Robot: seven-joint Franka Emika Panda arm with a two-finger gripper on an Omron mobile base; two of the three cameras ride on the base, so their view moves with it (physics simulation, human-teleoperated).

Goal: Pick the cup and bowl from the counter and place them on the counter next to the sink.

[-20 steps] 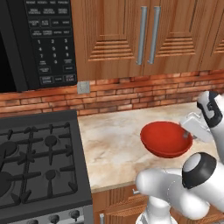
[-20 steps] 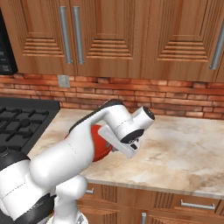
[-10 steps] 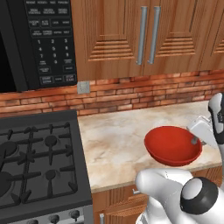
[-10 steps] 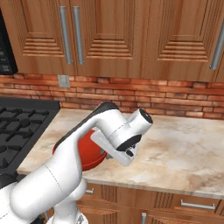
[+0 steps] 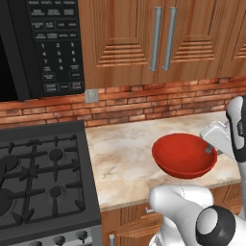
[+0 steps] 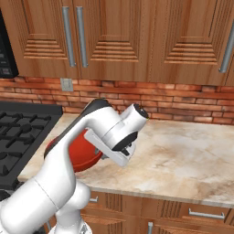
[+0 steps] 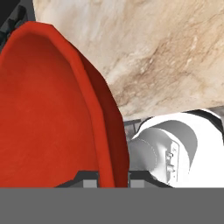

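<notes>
My gripper is shut on the rim of the red bowl, which runs up between the two fingertips. From the left base the bowl hangs tilted just above the beige counter near its front edge, and the gripper pinches its right rim. From the right base my own arm covers most of the bowl. The green cup and the sink are out of view.
The black gas stove lies left of the counter, with a microwave above it. A brick wall and wooden cabinets back the counter. Open marbled counter stretches to the right.
The bowl stays in my gripper; it drifted slightly right and down, then back left. My arm has changed posture, and its elbow now sits lower in front of the base.
</notes>
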